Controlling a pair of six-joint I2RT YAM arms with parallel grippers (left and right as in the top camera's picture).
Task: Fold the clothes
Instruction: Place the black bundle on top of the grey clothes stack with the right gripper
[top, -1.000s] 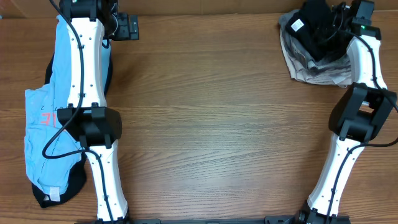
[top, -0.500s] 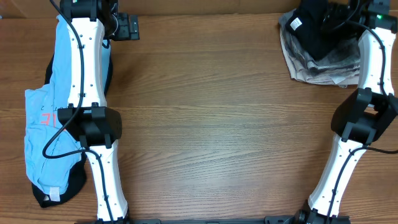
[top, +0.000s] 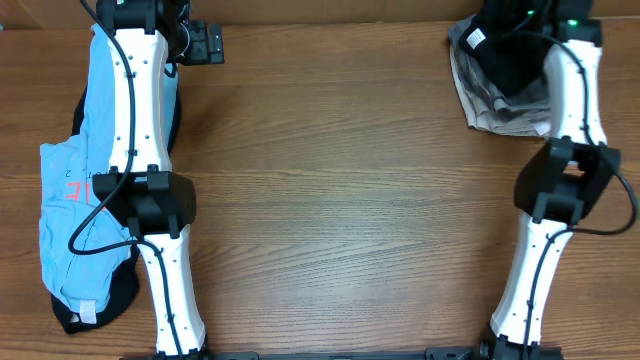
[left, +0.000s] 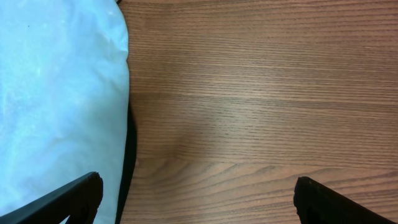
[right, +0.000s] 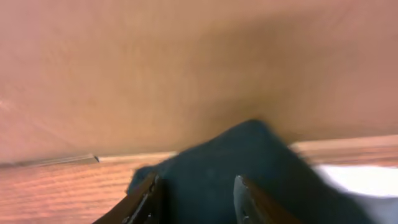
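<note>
A black T-shirt (top: 508, 58) with a small white label lies bunched on a grey and beige pile of clothes (top: 490, 108) at the far right corner. My right gripper (top: 526, 24) is over it. In the right wrist view the right gripper (right: 196, 198) has the dark cloth of the T-shirt (right: 249, 162) between its fingers. A light blue printed garment (top: 72, 205) lies at the left over a black one (top: 112, 298). My left gripper (top: 205, 42) is open and empty, and in its wrist view (left: 199, 196) it hovers over bare wood beside the blue garment (left: 56, 99).
A brown cardboard wall (right: 186, 62) runs along the table's far edge, right behind the right gripper. The wooden table (top: 340, 200) lies between the two arms. The left arm stretches along the blue garment's right side.
The right arm has swung left and toward the back edge, and the black T-shirt has stayed about where it was. The left arm has not moved.
</note>
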